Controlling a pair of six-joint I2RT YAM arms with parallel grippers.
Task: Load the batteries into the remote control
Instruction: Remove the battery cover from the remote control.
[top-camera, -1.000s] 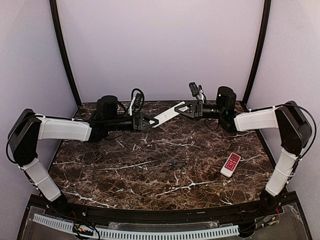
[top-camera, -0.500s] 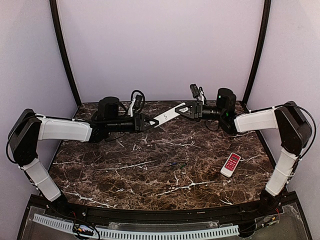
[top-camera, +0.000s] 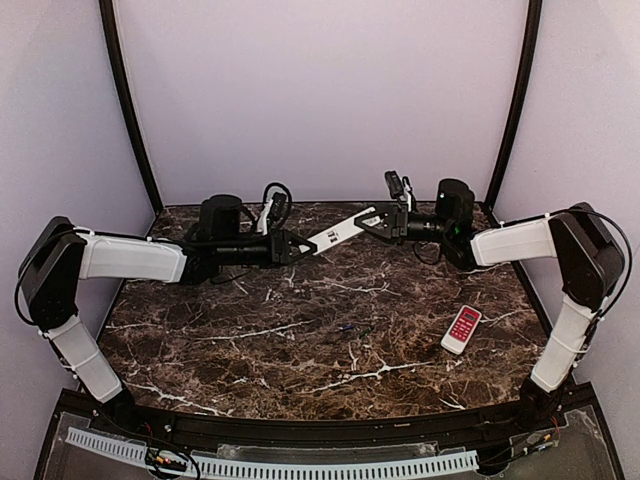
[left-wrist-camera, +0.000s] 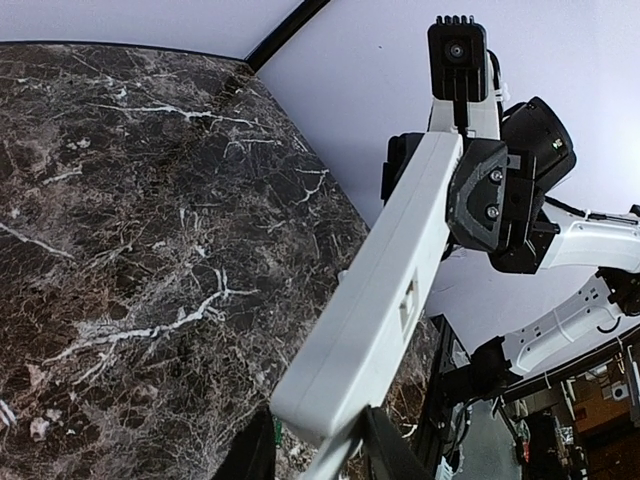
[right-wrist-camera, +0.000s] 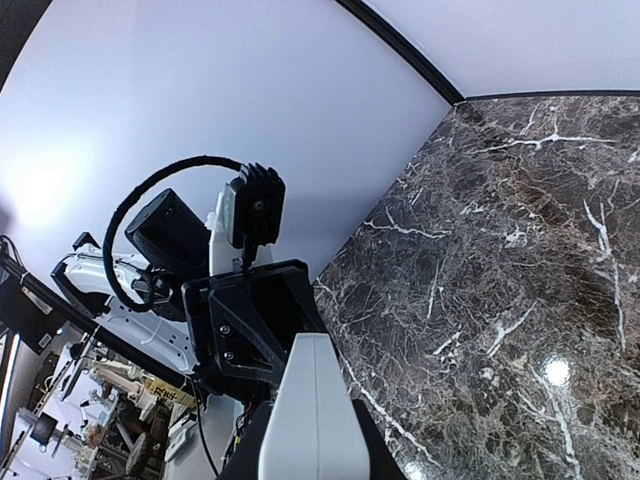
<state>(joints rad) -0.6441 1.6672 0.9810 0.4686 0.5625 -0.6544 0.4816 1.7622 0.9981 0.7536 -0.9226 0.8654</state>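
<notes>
Tabletop (top-camera: 250, 350): I observe a dark brown marble-pattern surface with white veining, bounded by pale walls at the far, left and right edges and by a black frame along the near edge. The finish is glossy; the right wrist view shows a bright reflection on it.

Batteries (top-camera: 350, 328): lying on the tabletop a little right of centre, about midway between the near and far edges. They show as small bluish specks close together; I cannot make out their number or how they lie.

Red remote (top-camera: 462, 329): lying flat near the right edge, keypad up, angled towards the far right corner, well apart from the batteries.
</notes>
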